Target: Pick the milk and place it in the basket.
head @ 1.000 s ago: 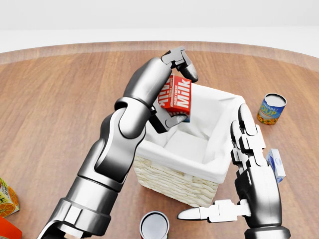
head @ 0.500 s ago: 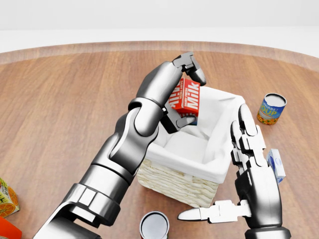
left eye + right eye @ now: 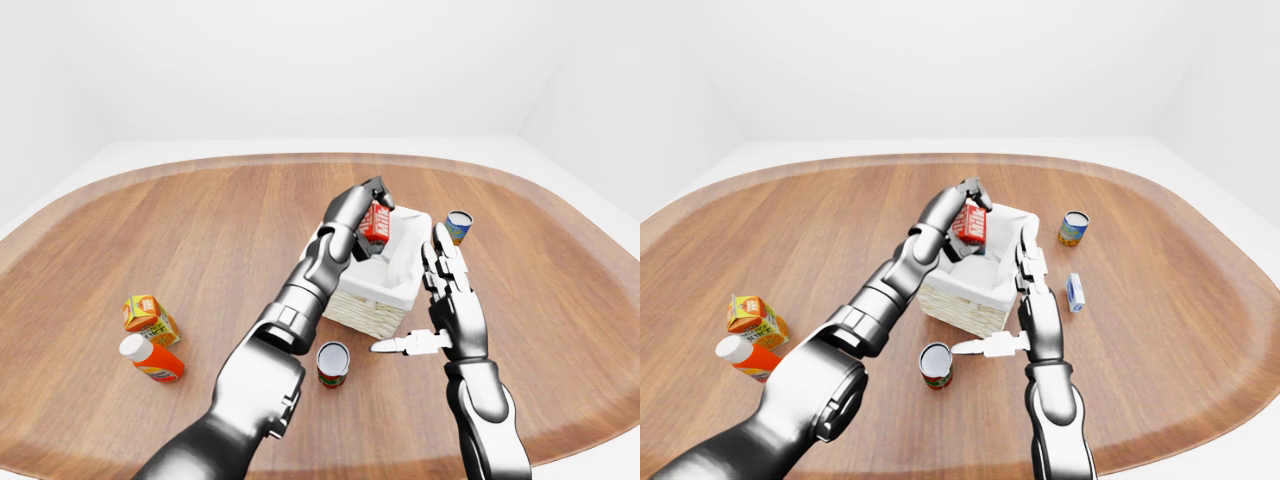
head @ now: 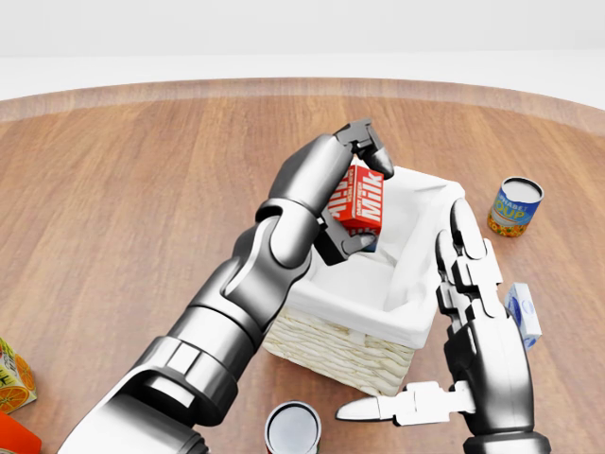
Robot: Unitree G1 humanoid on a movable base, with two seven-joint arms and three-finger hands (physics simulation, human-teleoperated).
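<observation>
Since the earlier pictures the left robot hand (image 4: 357,194) had carried the milk (image 4: 360,200) a little farther toward the right of the head view, so the red carton now hung over the white lining of the basket (image 4: 333,342), near its upper left corner, tilted, with its white lettering running up the side. The fingers were closed round the carton, above and below it, and it was not touching the lining as far as I could see. The left forearm had swung with it and now crossed over the basket's left rim, hiding that wall from the head view.

The right robot hand (image 4: 460,326) had stayed where it was, just beside the basket's right side, fingers spread and pointing up, thumb stretched toward the left, gripping nothing.

Around the basket on the wooden bench (image 3: 200,230): an opened can (image 4: 293,428) near the bench's lower edge below the basket, a soup can (image 4: 515,206) to the upper right, and a small blue and white box (image 4: 525,314) partly hidden behind the right hand. Well apart toward the left edge stood an orange juice carton (image 3: 150,318) with an orange bottle (image 3: 151,359) lying just below it.
</observation>
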